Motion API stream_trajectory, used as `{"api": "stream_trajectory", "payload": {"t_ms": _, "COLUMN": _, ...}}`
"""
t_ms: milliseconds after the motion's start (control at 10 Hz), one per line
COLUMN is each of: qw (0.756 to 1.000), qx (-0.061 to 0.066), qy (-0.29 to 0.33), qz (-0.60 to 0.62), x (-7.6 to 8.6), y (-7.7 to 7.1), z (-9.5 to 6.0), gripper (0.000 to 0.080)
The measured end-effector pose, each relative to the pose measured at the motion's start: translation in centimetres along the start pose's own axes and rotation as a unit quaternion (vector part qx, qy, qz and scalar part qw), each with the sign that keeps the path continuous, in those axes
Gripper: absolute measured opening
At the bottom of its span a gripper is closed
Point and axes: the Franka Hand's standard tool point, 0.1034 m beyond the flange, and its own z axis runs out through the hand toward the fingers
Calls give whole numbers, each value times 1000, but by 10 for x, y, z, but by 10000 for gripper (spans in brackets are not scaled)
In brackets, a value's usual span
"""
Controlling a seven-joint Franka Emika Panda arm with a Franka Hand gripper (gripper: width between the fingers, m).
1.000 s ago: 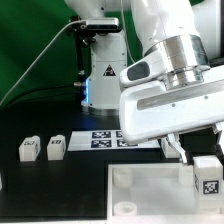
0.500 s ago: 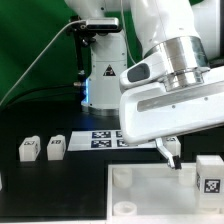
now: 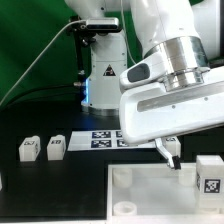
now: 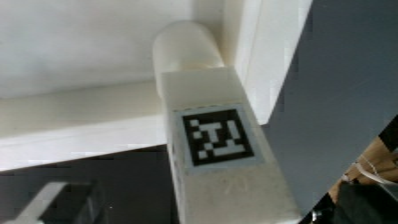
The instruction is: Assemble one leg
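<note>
One leg (image 3: 208, 176), a white block with a black-and-white tag, stands upright at the right edge of the large white panel (image 3: 140, 192) in the exterior view. My gripper (image 3: 188, 160) hangs just above and beside it. Its visible finger (image 3: 171, 153) stands apart from the leg on the exterior view's left, so the jaws look open. The other finger is hidden. In the wrist view the same leg (image 4: 219, 135) fills the middle, with its far rounded end against the panel's corner (image 4: 80, 50). Both fingers show there, at the bottom corners.
Two more legs (image 3: 28, 149) (image 3: 56, 146) stand on the black table at the exterior view's left. The marker board (image 3: 103, 138) lies behind the panel, near the robot base (image 3: 103, 75). A round socket (image 3: 124, 178) shows in the panel's near-left corner.
The visible finger has moved toward the exterior view's left, away from the leg. The leg has stayed in place. Nothing differs over the last half second.
</note>
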Motion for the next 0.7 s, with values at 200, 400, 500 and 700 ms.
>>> {"api": "stream_trajectory", "payload": {"t_ms": 200, "qw": 1000, "qx": 2, "qy": -4, "qz": 1, "x": 0, "y": -1, "z": 0, "gripper": 649}}
{"api": "stream_trajectory", "payload": {"t_ms": 400, "qw": 994, "qx": 26, "qy": -89, "qz": 57, "x": 6, "y": -29, "z": -10, "gripper": 649}}
{"api": "stream_trajectory", "payload": {"t_ms": 500, "qw": 987, "qx": 32, "qy": -145, "qz": 61, "x": 4, "y": -31, "z": -7, "gripper": 649}}
{"api": "stream_trajectory", "payload": {"t_ms": 700, "qw": 973, "qx": 39, "qy": -223, "qz": 52, "x": 4, "y": -17, "z": -4, "gripper": 649}}
